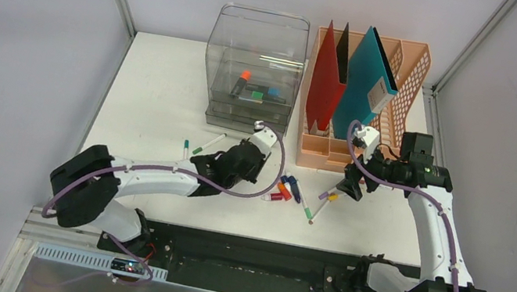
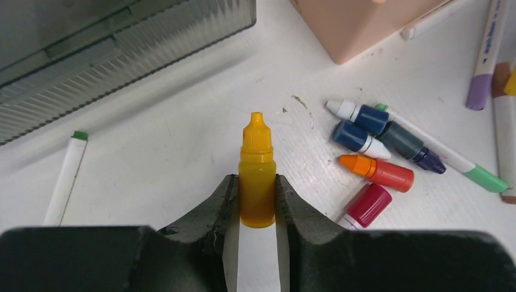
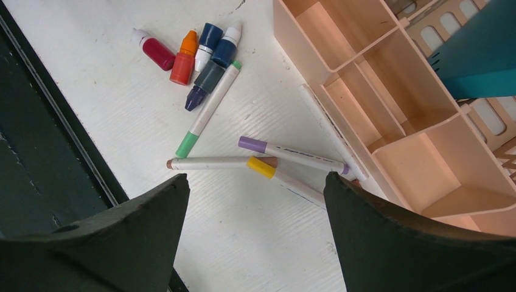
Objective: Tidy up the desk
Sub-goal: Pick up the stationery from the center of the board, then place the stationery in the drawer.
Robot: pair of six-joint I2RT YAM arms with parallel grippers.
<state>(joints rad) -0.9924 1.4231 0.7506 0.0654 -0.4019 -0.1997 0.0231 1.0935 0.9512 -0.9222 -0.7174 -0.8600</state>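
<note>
A yellow bottle is clamped in the left claw; the right claw is held apart; print on the purple-capped marker seems illegible.

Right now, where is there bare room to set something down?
Bare: the white desk left of the clear plastic drawer box, up to the grey wall. Crowded: before the peach plastic file rack, where coloured dropper bottles and white markers lie.
</note>
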